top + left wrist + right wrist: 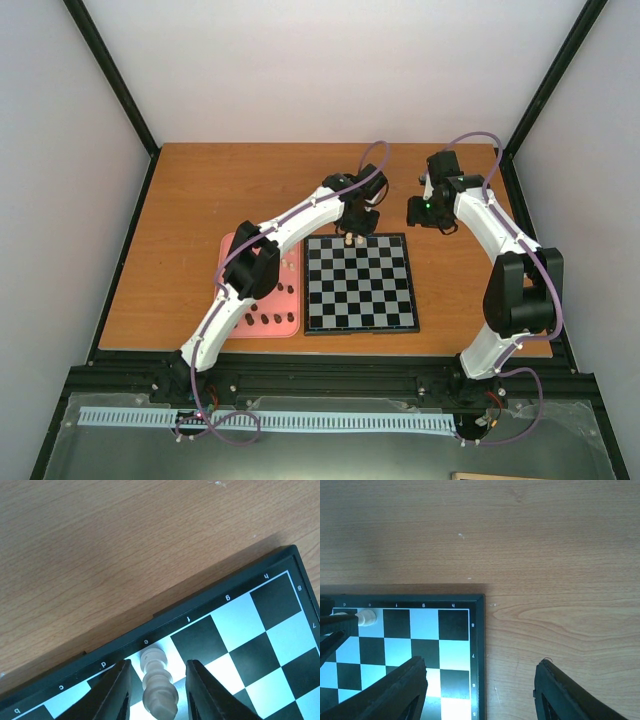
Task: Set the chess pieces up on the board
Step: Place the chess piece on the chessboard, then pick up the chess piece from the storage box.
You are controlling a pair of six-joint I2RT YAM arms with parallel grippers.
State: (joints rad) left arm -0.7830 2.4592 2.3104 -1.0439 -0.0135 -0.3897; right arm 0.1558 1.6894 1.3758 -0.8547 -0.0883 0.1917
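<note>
The black and light grey board [372, 292] lies at the table's middle. A cream chess piece [159, 685] stands upright on the far-row light square marked e. My left gripper [157, 666] straddles it, open, with a gap showing between each finger [112, 695] and the piece. The same piece [366, 617] shows at the left of the right wrist view, on the board [425, 645]. My right gripper [480, 667] hangs open and empty over the board's far right corner and the bare wood beside it. In the top view the left gripper [354, 234] is at the board's far edge and the right gripper [424, 212] is further right.
A pink tray [296, 303] lies left of the board, with dark brown pieces [268, 320] along its near side and a few pale ones [286, 263] near its right edge. The left arm [250, 275] crosses over the tray. Black frame rails border the wooden table.
</note>
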